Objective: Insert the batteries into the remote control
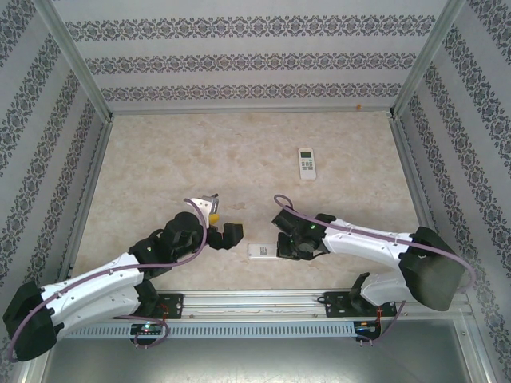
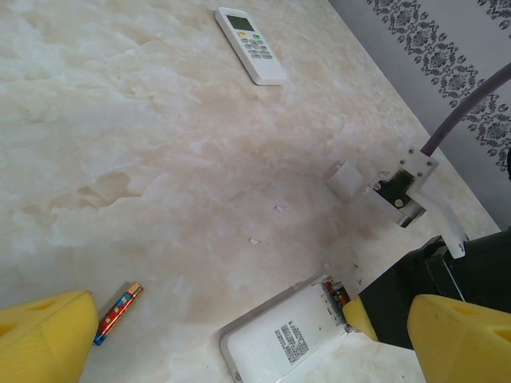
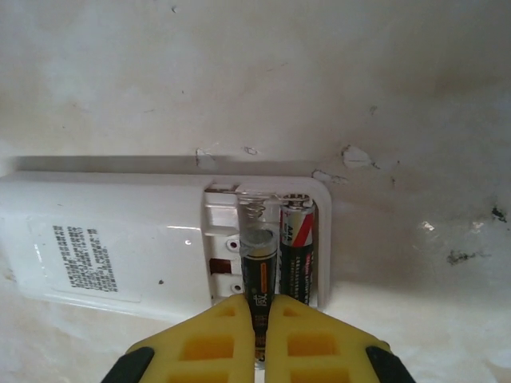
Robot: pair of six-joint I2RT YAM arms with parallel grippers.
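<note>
A white remote control (image 3: 112, 247) lies face down near the table's front edge (image 1: 262, 250), its battery bay open. One dark battery (image 3: 297, 254) sits in the bay's right slot. My right gripper (image 3: 261, 339) is shut on a second dark battery (image 3: 259, 271), whose free end points at the spring of the left slot. An orange-gold battery (image 2: 118, 313) lies loose on the table to the left. My left gripper (image 2: 251, 323) hovers open to the left of the remote control, holding nothing.
A second white remote (image 1: 307, 163) lies face up farther back on the table (image 2: 250, 33). A small white piece (image 2: 346, 179) rests on the marble beyond the right arm. Patterned walls enclose the table on three sides.
</note>
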